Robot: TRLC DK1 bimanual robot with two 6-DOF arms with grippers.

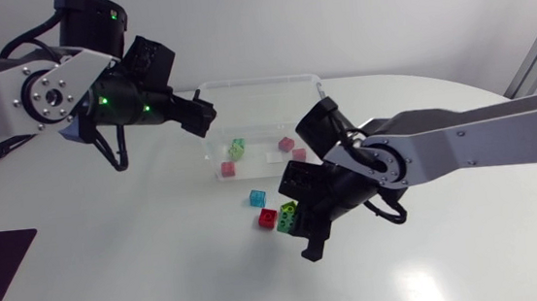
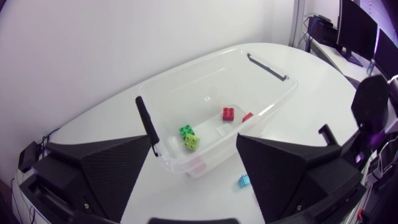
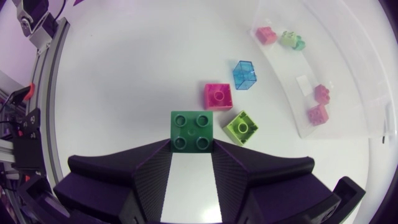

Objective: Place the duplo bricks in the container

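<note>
Right gripper: clamped on dark green brick (tips only).
Risk: shallow hold, brick slips on lifting.
Left gripper: fingers apart.

Five bricks lie in the container (three toward the left end, two toward the right). Before the container, three more bricks sit on the table, a fourth brick just beside them, clamped between the right gripper fingers. The left gripper hangs over the container's left end.
</note>
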